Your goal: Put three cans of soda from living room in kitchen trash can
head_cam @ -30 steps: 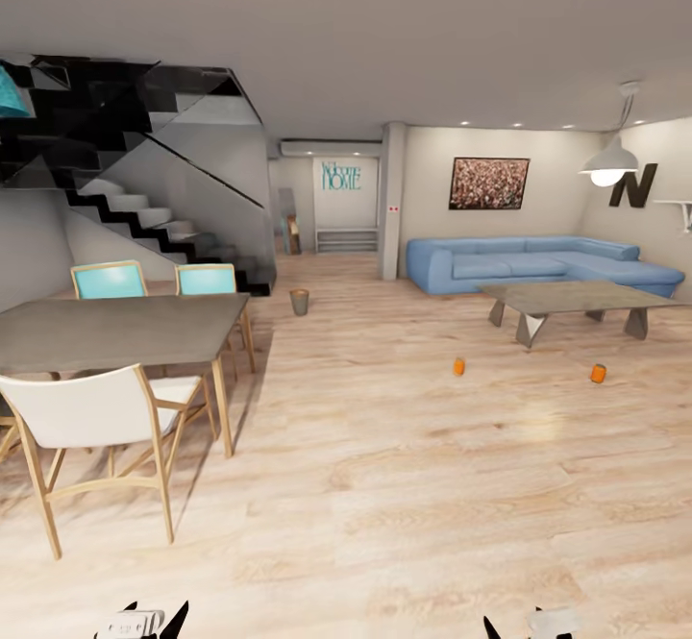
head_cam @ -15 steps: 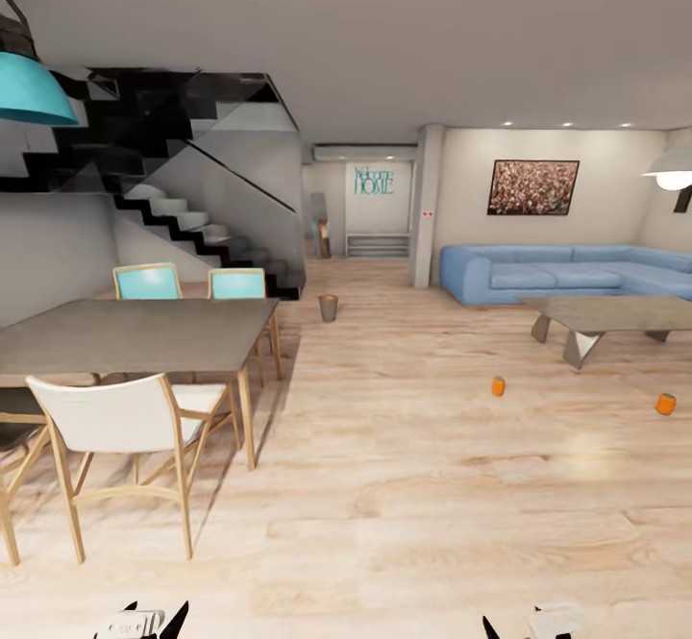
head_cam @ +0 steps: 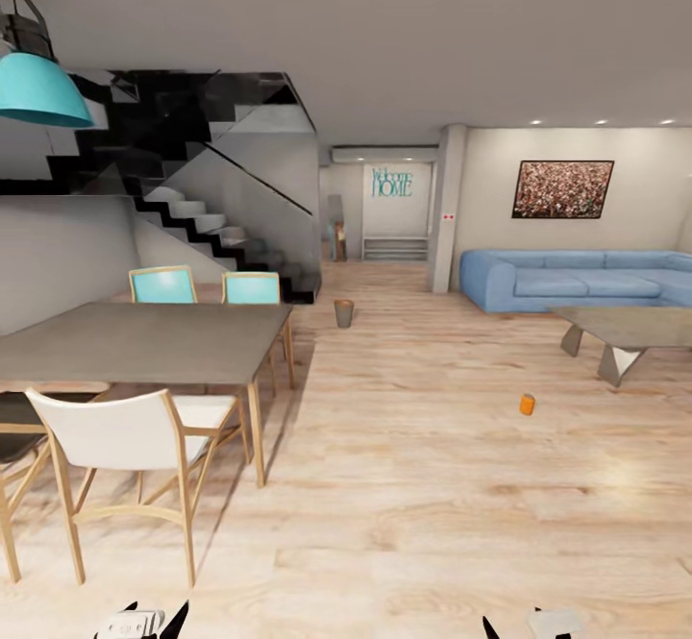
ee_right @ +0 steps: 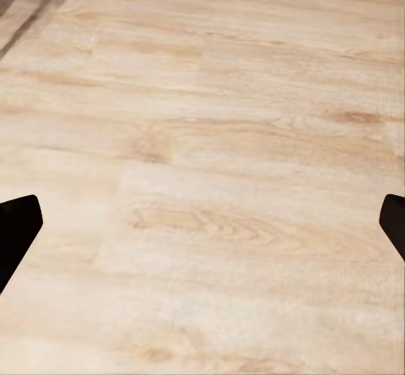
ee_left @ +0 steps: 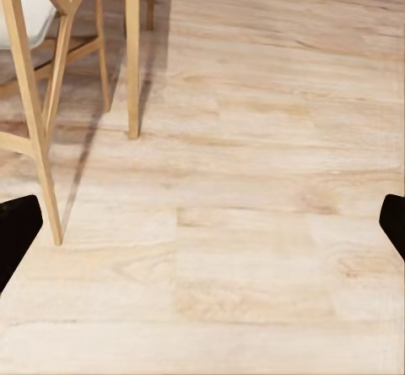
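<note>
Right of centre in the head view, one orange can stands upright on the plank floor, well apart from the low table at the right edge and the sofa behind it. A small bin sits farther back near the middle, beside the stairs. Both grippers hang over bare floor: the left gripper has its fingers spread wide with nothing between them, near a chair leg, and the right gripper is likewise spread and empty. The step in hand looks like the approach. Doing it well probably means steering the base straight toward the can, keeping wide of the dining table, and stopping with the can within the right arm's reach.
</note>
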